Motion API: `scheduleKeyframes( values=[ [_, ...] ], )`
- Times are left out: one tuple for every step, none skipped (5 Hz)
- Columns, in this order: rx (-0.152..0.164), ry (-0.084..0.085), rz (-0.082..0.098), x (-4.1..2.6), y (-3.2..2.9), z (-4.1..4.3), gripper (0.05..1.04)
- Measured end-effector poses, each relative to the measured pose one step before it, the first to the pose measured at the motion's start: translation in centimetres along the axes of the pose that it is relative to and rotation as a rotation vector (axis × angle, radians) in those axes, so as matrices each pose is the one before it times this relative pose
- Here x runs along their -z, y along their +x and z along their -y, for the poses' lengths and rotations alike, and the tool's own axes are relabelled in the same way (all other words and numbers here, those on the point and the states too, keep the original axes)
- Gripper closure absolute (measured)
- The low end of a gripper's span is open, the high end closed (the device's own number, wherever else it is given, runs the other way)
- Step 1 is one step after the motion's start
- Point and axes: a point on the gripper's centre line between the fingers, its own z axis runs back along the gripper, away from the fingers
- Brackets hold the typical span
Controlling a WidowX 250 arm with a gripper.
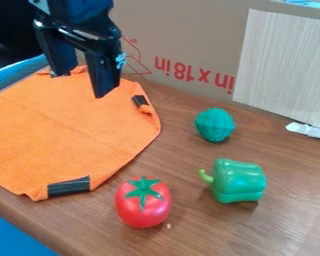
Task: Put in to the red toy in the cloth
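Claw (84, 84) parted and unloaded above the cloth (62, 127); tomato (143, 209) off the cloth.
Claw hangs over the cloth's far part, fingers spread with a wide gap between them, nothing gripped. Tomato, red with a green leafy top, sits upright on the wooden table (183, 172), just beside the cloth's near edge and not touching it. Cloth is orange, spread out, black strips at its edges. Green pepper (238, 182) lies to the tomato's right in view; teal ball (215, 124) rests beyond the pepper, apart from it.
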Motion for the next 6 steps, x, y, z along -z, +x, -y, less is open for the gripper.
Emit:
scheduleKeyframes(
  values=[
    [0.0024,-0.0053,-0.0192,0.525,-0.211,0.134,0.084],
    [0.0574,-0.0199,-0.0099,1.784,-0.255,1.681,0.084],
    [0.0313,0.0017,-0.0121,1.718,-0.043,1.082,0.084],
    [0.0400,-0.0077,-0.0141,1.597,0.064,1.052,0.084],
    [0.0444,-0.0018,-0.0157,1.631,-0.027,1.090,0.084],
    [0.0356,0.0017,-0.0179,1.150,-0.175,0.866,0.084]
  ],
)
